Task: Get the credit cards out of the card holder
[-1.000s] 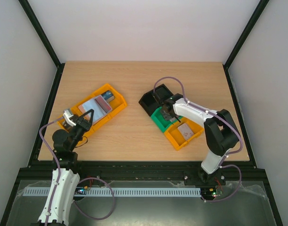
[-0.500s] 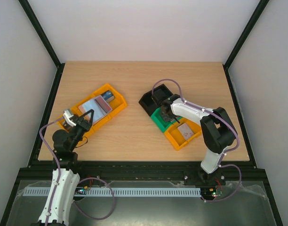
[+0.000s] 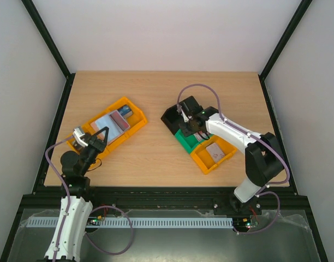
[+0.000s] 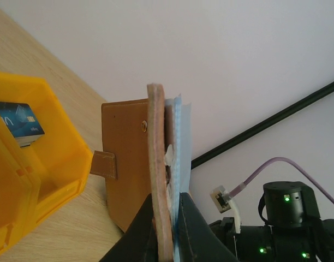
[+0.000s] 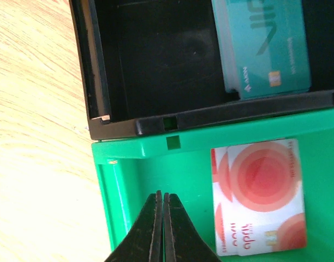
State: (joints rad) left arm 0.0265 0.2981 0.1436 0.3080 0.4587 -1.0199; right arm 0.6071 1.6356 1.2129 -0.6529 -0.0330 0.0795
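— why is the brown leather folding card holder (image 4: 131, 164) kept open side up?
— it is pinched at one end by the left tool (image 4: 168, 210), above the orange plastic bin (image 4: 52, 147), likely so the pale blue inside is reachable. its long axis is pointed straight out from the tool, strap tab toward the bin.
— the right tool (image 5: 162, 197)?
— pressed together, nothing held, over the green plastic bin (image 5: 150, 164) where the red card (image 5: 260, 196) is laid.

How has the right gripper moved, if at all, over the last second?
Yes. In the top view the right gripper shifted slightly to the left, staying over the green bin.
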